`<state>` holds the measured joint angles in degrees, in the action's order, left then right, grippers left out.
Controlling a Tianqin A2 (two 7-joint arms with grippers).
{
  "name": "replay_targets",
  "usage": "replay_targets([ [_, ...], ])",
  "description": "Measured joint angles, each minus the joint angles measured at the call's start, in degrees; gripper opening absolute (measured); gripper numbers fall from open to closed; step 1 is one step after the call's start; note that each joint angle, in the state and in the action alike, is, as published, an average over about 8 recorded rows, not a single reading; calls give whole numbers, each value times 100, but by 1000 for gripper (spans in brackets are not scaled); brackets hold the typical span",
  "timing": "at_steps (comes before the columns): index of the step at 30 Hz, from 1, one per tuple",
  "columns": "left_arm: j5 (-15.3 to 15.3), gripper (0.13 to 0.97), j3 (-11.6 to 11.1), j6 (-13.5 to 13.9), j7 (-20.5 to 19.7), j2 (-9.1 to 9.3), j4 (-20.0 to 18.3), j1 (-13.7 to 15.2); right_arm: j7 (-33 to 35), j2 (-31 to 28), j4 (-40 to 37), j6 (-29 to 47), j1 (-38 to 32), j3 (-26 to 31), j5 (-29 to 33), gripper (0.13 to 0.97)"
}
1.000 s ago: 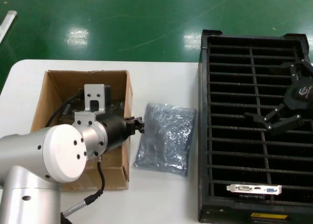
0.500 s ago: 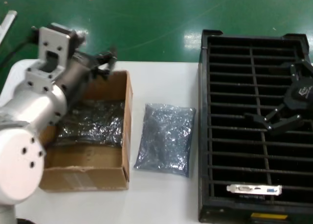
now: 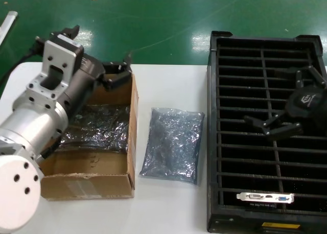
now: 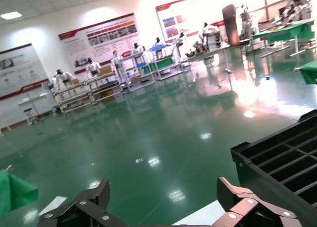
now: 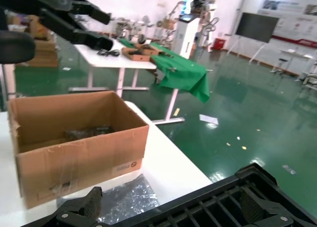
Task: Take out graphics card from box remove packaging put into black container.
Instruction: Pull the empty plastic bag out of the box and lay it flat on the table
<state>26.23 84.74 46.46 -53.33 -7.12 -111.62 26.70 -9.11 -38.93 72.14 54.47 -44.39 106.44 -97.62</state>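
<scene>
Left claw (image 3: 116, 70) is raised over the far right corner of the cardboard box (image 3: 87, 185), fingers spread wide, holding nothing. Box sits on the white table (image 3: 173, 203) with a bagged item (image 3: 97, 126) inside. Empty grey bag (image 3: 172, 143) lies flat on the table between the box and the black tray (image 3: 212, 142). Graphics card (image 3: 265, 197) stands in a near slot of the tray, silver bracket up. Right claw (image 3: 273, 125) hovers over the tray's middle rows, wide open, empty.
</scene>
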Motion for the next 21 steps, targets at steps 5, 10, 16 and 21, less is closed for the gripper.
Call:
replay_targets([
  [5,557,746,51,-336,388,-73,146,-193,67,159,142,-400,324,-108,-41,966],
  [10,1127,826,102,-680,781,-148,292,-391,134,319,286,-797,653,-216,-81,966],
  [16,1815,908,165,-1096,1258,-238,471,-631,215,514,462,-1287,1050,-349,-131,966],
  [21,2383,938,215,-1439,1654,-312,618,-828,283,676,607,-1695,1380,-459,-172,966],
])
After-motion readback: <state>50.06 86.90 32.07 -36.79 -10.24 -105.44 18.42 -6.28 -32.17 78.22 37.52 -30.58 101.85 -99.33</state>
